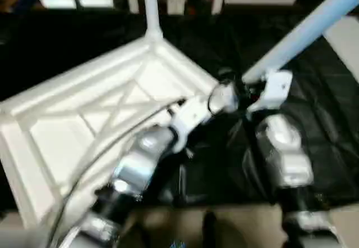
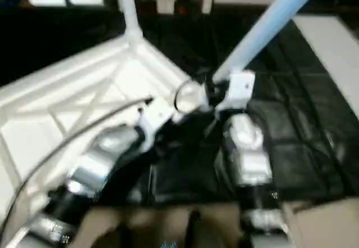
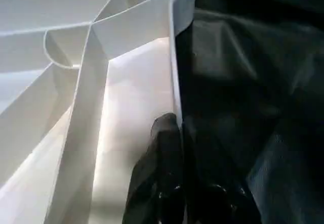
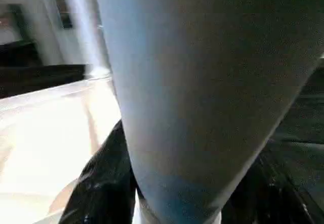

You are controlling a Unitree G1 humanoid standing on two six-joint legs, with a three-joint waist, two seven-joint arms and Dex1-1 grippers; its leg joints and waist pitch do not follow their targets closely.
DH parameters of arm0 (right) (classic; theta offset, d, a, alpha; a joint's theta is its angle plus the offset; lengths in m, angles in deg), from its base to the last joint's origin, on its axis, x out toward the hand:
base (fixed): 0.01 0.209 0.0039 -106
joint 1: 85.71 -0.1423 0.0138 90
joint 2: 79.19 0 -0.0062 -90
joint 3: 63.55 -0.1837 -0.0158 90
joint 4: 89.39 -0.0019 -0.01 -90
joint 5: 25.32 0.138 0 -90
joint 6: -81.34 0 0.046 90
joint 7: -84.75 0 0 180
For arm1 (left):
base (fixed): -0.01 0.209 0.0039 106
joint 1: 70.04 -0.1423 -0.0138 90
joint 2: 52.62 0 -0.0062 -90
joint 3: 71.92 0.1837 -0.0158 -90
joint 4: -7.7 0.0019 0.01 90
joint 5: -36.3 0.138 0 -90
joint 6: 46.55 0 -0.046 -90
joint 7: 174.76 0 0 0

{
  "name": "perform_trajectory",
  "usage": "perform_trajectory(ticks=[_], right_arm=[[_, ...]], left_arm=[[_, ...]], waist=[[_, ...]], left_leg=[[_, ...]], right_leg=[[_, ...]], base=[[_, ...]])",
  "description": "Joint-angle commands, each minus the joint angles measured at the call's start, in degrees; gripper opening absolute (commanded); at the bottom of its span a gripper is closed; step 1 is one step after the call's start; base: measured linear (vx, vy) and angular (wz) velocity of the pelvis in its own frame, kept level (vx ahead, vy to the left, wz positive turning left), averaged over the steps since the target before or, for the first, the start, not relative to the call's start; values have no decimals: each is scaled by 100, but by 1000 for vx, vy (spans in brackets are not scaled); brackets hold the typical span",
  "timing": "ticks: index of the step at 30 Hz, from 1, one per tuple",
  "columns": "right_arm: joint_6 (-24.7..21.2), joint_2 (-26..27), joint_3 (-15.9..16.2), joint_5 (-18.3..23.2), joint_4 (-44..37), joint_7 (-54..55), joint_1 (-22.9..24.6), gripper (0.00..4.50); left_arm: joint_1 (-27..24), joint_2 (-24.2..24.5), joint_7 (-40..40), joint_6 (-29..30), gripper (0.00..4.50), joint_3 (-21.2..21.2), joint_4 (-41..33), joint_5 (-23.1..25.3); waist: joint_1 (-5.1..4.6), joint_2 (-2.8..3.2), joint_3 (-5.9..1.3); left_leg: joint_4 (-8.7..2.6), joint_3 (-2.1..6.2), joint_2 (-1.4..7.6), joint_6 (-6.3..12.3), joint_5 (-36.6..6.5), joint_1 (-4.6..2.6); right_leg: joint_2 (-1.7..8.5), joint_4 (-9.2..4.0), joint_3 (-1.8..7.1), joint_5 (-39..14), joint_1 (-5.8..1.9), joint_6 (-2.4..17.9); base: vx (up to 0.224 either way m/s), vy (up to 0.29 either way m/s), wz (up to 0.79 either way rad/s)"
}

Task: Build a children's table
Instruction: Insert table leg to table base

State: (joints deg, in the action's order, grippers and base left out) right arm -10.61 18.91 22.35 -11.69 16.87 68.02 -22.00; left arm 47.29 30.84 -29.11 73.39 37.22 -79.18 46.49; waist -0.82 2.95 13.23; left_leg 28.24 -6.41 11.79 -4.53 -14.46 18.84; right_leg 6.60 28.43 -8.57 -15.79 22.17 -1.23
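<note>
White tabletop [image 1: 84, 119] carries one leg [image 1: 150, 7]; right gripper [image 2: 216, 91] clamps a second [image 1: 303, 32], left gripper [image 3: 174, 133] pinches its rim

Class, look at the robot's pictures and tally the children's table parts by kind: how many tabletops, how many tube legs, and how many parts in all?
White tabletop, lying underside up: 1
White tube legs: 2, one standing in the far corner socket, one held slanted by the right gripper
Total: 3 parts
</note>
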Motion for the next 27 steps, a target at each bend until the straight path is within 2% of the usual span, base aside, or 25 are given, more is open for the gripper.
perform_trajectory(ticks=[1,2,3,4,5,6,7,8,9,10,11,12,13,15,16,18,19,20,21,22,24,25,27], right_arm=[[-1082,-285,545,517,-148,-1293,684,184],[-1264,-496,549,711,-424,-1586,754,184],[-1411,-728,518,944,-708,-1905,831,184],[-1534,-919,490,1138,-924,-2167,896,184],[-1607,-1159,470,1266,-1103,-2473,971,184],[-1622,-1371,445,1346,-1225,-2739,1035,184],[-1734,-1633,345,1536,-1337,-3092,1110,184],[-1764,-1698,315,1586,-1361,-3185,1128,184],[-1861,-1868,195,1711,-1388,-3429,1168,184],[-1888,-2008,106,1791,-1376,-3647,1195,184],[-1972,-2163,52,1890,-1386,-3846,1234,184],[-1972,-2163,52,1890,-1386,-3846,1234,184],[-1997,-2469,49,1910,-1370,-4201,1300,184],[-1994,-2580,60,1909,-1355,-4322,1313,184],[-1970,-2631,71,1897,-1335,-4368,1311,184],[-1941,-2751,160,1881,-1304,-4512,1293,184],[-1928,-2819,223,1837,-1288,-4635,1284,184],[-1863,-2866,307,1733,-1253,-4752,1276,184],[-1820,-2882,343,1673,-1230,-4809,1270,184],[-1714,-2894,387,1572,-1194,-4838,1258,184],[-1635,-2912,425,1506,-1161,-4856,1243,184],[-1509,-2936,486,1402,-1124,-4890,1228,184],[-1333,-2932,538,1292,-1089,-4945,1205,184]], left_arm=[[-132,453,-648,-835,0,184,91,-22],[-199,646,-888,-1112,0,257,60,-41],[-299,848,-1225,-1437,0,315,7,-131],[-374,999,-1445,-1562,0,353,-51,-179],[-435,1161,-1581,-1616,0,389,-93,-202],[-482,1292,-1688,-1680,0,408,-111,-224],[-547,1420,-1816,-1710,0,396,-144,-299],[-561,1456,-1848,-1731,0,396,-148,-329],[-615,1533,-1952,-1858,0,367,-161,-427],[-656,1569,-1995,-1959,0,338,-175,-488],[-687,1612,-2043,-2069,0,315,-171,-543],[-687,1612,-2043,-2069,0,315,-171,-543],[-730,1675,-2142,-2270,0,286,-159,-603],[-745,1691,-2191,-2349,0,266,-147,-625],[-754,1695,-2214,-2385,0,257,-145,-637],[-772,1729,-2287,-2451,0,249,-154,-697],[-785,1758,-2336,-2480,0,244,-167,-727],[-794,1779,-2361,-2503,0,236,-173,-742],[-794,1789,-2370,-2522,0,231,-169,-752],[-791,1801,-2379,-2548,0,225,-158,-763],[-788,1810,-2392,-2580,0,219,-139,-777],[-785,1820,-2408,-2613,0,213,-123,-788],[-787,1827,-2444,-2654,0,198,-115,-805]], waist=[[155,-29,-141],[97,-257,-123],[193,-309,-187],[206,-332,-204],[227,-273,-248],[252,-301,-286],[271,-275,-292],[261,-195,-245],[245,-205,-221],[215,-219,-243],[223,-218,-281],[215,-251,-329],[207,-275,-324],[192,-249,-348],[171,-255,-376],[161,-242,-395],[146,-252,-419],[129,-258,-458],[105,-288,-457],[89,-282,-460],[66,-278,-446],[67,-302,-449],[78,-303,-433]], left_leg=[[-669,79,353,292,-4128,58],[-431,-22,75,205,-3530,-155],[-182,-177,-184,278,-1745,-116],[-159,-176,-150,391,-644,15],[-177,-174,-114,389,-217,50],[-195,-180,-75,381,377,144],[-168,-225,-33,471,670,112],[-217,-281,31,441,-44,92],[-231,-303,46,341,-550,91],[-231,-300,55,166,-1075,99],[-230,-297,72,141,-1067,90],[-212,-311,82,201,-730,134],[-191,-350,79,288,-449,153],[-136,-395,76,407,-147,145],[-105,-411,70,498,72,174],[-95,-408,53,592,133,224],[-58,-417,41,654,204,223],[-17,-436,28,779,406,189],[-4,-436,16,859,494,216],[15,-439,8,990,635,226],[21,-445,21,1070,541,225],[15,-457,24,1049,370,211],[-10,-459,44,945,71,204]], right_leg=[[204,349,626,-431,-185,242],[177,-68,669,-1478,60,144],[237,-400,771,-3407,91,33],[309,-422,854,-4105,70,101],[301,-368,849,-3872,28,228],[193,-218,811,-2946,-76,384],[152,-129,789,-1982,-52,632],[159,-179,795,-2271,32,825],[142,-226,795,-2727,72,820],[135,-230,788,-3197,101,789],[134,-214,786,-3070,90,801],[80,-131,787,-2285,47,911],[31,-70,792,-1657,47,1029],[-1,14,813,-976,38,1224],[-7,80,811,-558,-2,1331],[-27,124,801,-229,-29,1417],[-36,159,815,25,-40,1454],[-50,199,832,446,-41,1522],[-55,215,839,635,-56,1547],[-48,238,852,861,-66,1590],[-25,229,861,735,-59,1614],[-14,206,867,482,-65,1603],[11,163,865,-54,-48,1548]], base=[[91,-59,16],[91,-59,16],[58,-160,38],[37,-153,10],[37,-153,10],[45,-96,-5],[38,-62,-1],[38,-62,-1],[0,0,0],[0,0,0],[0,0,0],[75,36,5],[77,50,6],[83,54,5],[101,69,-2],[98,71,-5],[80,71,-4],[80,71,-4],[65,56,1],[0,0,0],[0,0,0],[0,0,0],[0,0,0]])
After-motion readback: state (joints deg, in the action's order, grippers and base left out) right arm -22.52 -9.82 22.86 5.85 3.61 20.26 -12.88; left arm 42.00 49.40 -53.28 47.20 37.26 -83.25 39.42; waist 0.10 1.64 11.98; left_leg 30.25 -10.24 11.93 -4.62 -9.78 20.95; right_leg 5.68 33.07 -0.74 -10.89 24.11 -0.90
